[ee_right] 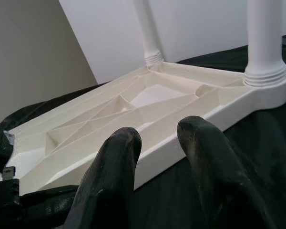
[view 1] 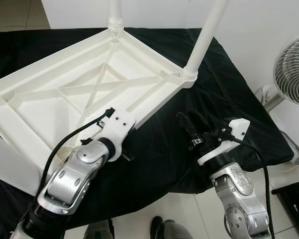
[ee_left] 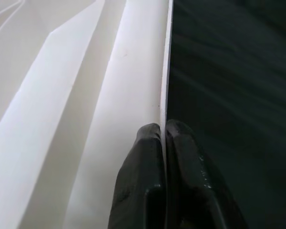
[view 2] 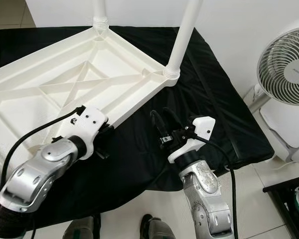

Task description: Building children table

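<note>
The upside-down white tabletop (view 1: 79,94) is laid on the black-draped bench (view 1: 224,99), two legs (view 1: 204,37) already screwed in; its near rim is pinched flat by the clenched left tool (ee_left: 164,138); the right tool (view 2: 164,124), fingers spread and empty, is parked just beside that same edge, which runs diagonally away toward the nearer leg.

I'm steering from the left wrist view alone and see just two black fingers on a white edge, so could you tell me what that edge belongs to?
Observer: It's the rim of the upturned white table top, lying on a black cloth.
Operator: Thank you; are any legs fitted yet?
Observer: Two white legs stand upright in the far corners.
Operator: And where is the other gripper, please?
Observer: The right gripper hovers open over the cloth, beside the top's near edge, touching nothing.
</note>
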`<state>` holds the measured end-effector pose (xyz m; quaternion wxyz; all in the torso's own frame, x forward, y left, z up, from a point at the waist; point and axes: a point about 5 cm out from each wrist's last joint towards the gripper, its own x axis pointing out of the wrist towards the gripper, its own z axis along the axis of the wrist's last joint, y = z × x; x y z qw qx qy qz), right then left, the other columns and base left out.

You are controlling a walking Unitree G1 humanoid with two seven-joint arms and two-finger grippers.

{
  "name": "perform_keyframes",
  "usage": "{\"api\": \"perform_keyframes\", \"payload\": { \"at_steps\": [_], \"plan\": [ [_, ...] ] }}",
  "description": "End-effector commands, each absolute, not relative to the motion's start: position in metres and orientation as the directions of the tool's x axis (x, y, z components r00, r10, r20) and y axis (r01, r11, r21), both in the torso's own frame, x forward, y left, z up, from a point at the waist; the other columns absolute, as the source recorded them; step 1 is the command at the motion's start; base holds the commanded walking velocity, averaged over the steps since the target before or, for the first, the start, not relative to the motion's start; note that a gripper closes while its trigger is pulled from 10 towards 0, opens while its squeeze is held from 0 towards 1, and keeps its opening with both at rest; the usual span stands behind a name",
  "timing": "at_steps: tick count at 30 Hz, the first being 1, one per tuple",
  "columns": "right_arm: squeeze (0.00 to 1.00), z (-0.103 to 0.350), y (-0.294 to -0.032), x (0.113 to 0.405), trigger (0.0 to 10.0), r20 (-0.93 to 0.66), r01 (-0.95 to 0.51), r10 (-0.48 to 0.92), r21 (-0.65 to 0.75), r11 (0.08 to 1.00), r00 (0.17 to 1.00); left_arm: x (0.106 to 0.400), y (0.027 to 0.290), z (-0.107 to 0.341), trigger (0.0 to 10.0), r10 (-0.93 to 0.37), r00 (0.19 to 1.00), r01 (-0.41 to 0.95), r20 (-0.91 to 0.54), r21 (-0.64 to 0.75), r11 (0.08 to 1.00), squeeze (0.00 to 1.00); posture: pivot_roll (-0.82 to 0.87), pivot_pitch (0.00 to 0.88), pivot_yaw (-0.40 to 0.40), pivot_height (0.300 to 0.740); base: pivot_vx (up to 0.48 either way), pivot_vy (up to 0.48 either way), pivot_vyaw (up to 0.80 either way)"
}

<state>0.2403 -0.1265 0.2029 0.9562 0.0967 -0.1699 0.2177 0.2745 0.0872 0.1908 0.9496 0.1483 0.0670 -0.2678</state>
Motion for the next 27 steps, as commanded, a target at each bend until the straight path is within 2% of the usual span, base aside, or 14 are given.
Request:
{"api": "perform_keyframes", "payload": {
  "at_steps": [1,2,7,8,10,11,12,13,14,15,17,18,27],
  "plan": [
    [0.00,0.201,-0.128,0.238,10.0,0.358,-0.435,0.374,0.104,0.895,0.856,0.270,0.075,0.206,10.0,-0.516,0.853,0.520,-0.078,0.210,0.828,0.00,0.10,0.212,-0.070,0.740,0.000,0.000,0.00],
    [0.00,0.201,-0.127,0.237,10.0,0.356,-0.434,0.374,0.104,0.895,0.856,0.268,0.074,0.208,10.0,-0.532,0.844,0.535,-0.066,0.178,0.826,1.00,0.10,0.213,-0.069,0.740,0.000,0.000,0.00],
    [0.00,0.200,-0.126,0.237,10.0,0.354,-0.440,0.378,0.111,0.891,0.855,0.261,0.076,0.211,10.0,-0.579,0.814,0.578,-0.039,0.145,0.803,1.00,0.10,0.210,-0.069,0.740,0.000,0.000,0.00],
    [0.14,0.199,-0.125,0.237,10.0,0.354,-0.445,0.381,0.116,0.888,0.854,0.258,0.078,0.213,10.0,-0.600,0.800,0.596,-0.022,0.148,0.789,1.00,0.10,0.210,-0.069,0.740,0.000,0.000,0.00],
    [0.14,0.199,-0.125,0.237,10.0,0.354,-0.445,0.381,0.116,0.888,0.854,0.258,0.078,0.213,10.0,-0.600,0.800,0.596,-0.022,0.148,0.789,1.00,0.10,0.210,-0.069,0.740,0.000,0.000,0.00],
    [0.35,0.199,-0.125,0.237,10.0,0.353,-0.445,0.381,0.119,0.887,0.854,0.254,0.079,0.216,10.0,-0.621,0.784,0.613,-0.002,0.164,0.773,1.00,0.11,0.209,-0.072,0.740,0.000,0.000,0.00],
    [1.00,0.199,-0.126,0.237,10.0,0.351,-0.447,0.383,0.121,0.886,0.854,0.249,0.080,0.216,10.0,-0.639,0.769,0.629,0.011,0.169,0.759,0.20,0.11,0.209,-0.075,0.740,0.000,0.000,0.00],
    [1.00,0.199,-0.126,0.237,10.0,0.351,-0.447,0.383,0.121,0.886,0.854,0.249,0.080,0.216,10.0,-0.639,0.769,0.629,0.011,0.169,0.759,0.20,0.11,0.209,-0.075,0.740,0.000,0.000,0.00],
    [1.00,0.198,-0.126,0.238,10.0,0.347,-0.442,0.380,0.118,0.889,0.857,0.244,0.082,0.217,10.0,-0.652,0.758,0.639,0.023,0.174,0.749,0.00,0.11,0.211,-0.077,0.740,0.000,0.000,0.00],
    [0.87,0.198,-0.127,0.239,10.0,0.343,-0.440,0.381,0.114,0.891,0.859,0.240,0.084,0.216,10.0,-0.658,0.753,0.645,0.025,0.170,0.745,0.00,0.11,0.211,-0.077,0.740,0.000,0.000,0.00],
    [0.87,0.198,-0.127,0.239,10.0,0.343,-0.440,0.381,0.114,0.891,0.859,0.240,0.084,0.216,10.0,-0.658,0.753,0.645,0.025,0.170,0.745,0.00,0.11,0.211,-0.077,0.740,0.000,0.000,0.00],
    [0.00,0.197,-0.127,0.240,10.0,0.338,-0.438,0.381,0.109,0.892,0.861,0.238,0.087,0.214,10.0,-0.656,0.755,0.643,0.016,0.180,0.744,0.00,0.11,0.211,-0.077,0.740,0.000,0.000,0.00],
    [0.00,0.195,-0.124,0.242,10.0,0.329,-0.466,0.413,0.098,0.880,0.849,0.226,0.107,0.206,10.0,-0.600,0.799,0.598,-0.052,0.177,0.781,0.00,0.15,0.220,-0.100,0.740,0.000,0.000,0.00]
  ]
}}
